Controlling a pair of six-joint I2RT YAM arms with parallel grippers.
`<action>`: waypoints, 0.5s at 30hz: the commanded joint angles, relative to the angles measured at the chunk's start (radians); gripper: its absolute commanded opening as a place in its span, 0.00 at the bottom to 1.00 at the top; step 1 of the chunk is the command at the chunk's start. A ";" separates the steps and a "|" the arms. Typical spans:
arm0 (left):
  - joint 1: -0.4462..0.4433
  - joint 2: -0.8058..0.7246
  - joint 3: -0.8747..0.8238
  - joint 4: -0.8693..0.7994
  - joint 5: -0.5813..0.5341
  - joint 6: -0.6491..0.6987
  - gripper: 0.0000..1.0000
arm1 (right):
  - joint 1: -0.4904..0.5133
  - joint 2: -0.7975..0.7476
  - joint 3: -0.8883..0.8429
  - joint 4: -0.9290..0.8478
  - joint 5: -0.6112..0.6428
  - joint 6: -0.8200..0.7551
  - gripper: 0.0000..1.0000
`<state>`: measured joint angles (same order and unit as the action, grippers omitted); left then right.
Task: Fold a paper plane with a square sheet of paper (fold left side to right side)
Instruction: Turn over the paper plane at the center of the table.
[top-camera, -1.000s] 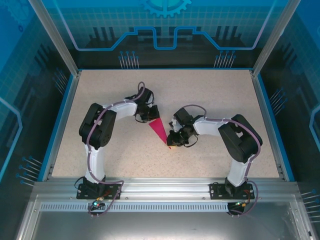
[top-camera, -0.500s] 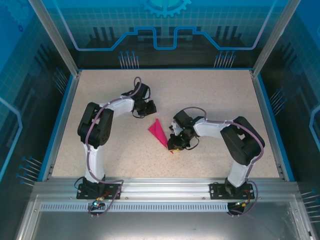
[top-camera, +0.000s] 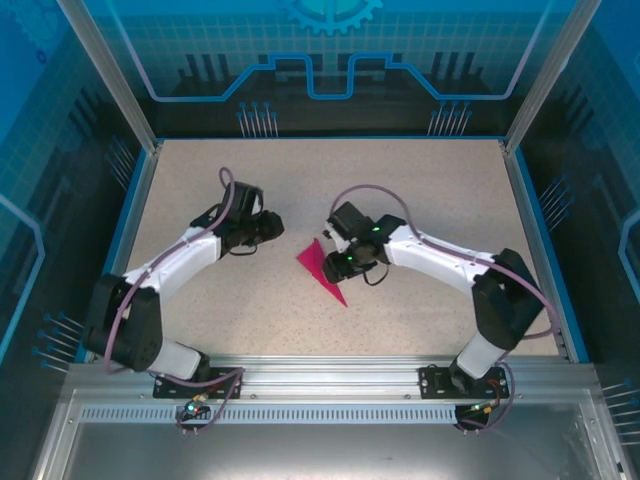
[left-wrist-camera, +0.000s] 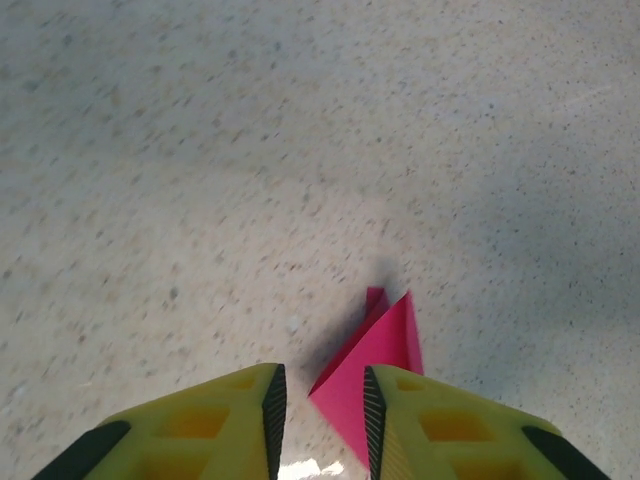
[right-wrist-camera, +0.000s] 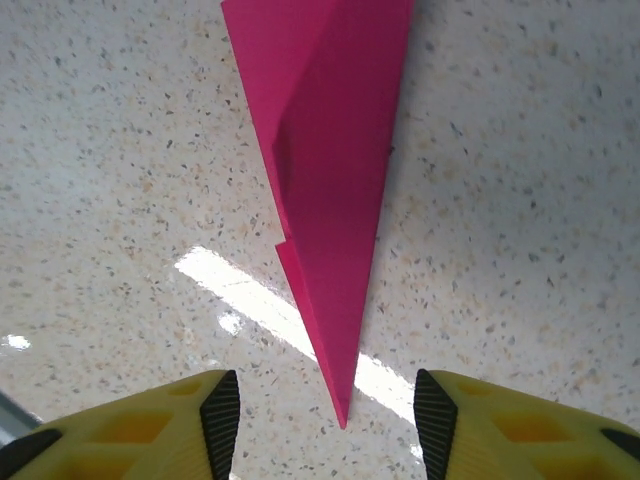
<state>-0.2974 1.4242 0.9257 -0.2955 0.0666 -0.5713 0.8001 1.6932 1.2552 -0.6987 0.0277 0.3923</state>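
Right jaws stood wide apart, gripping nothing, with the paper plane lying flat on the surface, its sharp tip between them. Left jaws were parted a little, empty too, the plane's wide end just ahead. It looked like a finished narrow dart, so I'd guess folding was done. Speckled beige top, blue panel walls all around.

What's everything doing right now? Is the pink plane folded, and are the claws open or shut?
paper plane: folded into a narrow pointed dart, lying flat on the table, not held.
left claw: slightly open, empty, near the plane's wide end.
right claw: wide open, empty, hovering over the plane's pointed tip, not touching it.
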 joint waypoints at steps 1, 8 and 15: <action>0.003 -0.090 -0.082 0.012 -0.048 -0.058 0.33 | 0.068 0.116 0.099 -0.098 0.167 -0.046 0.53; 0.003 -0.218 -0.188 -0.035 -0.075 -0.074 0.36 | 0.114 0.304 0.261 -0.144 0.267 -0.058 0.49; 0.003 -0.286 -0.218 -0.078 -0.106 -0.076 0.37 | 0.108 0.329 0.280 -0.158 0.333 -0.062 0.10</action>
<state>-0.2974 1.1671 0.7189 -0.3347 -0.0063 -0.6342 0.9043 2.0258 1.5009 -0.8112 0.3084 0.3332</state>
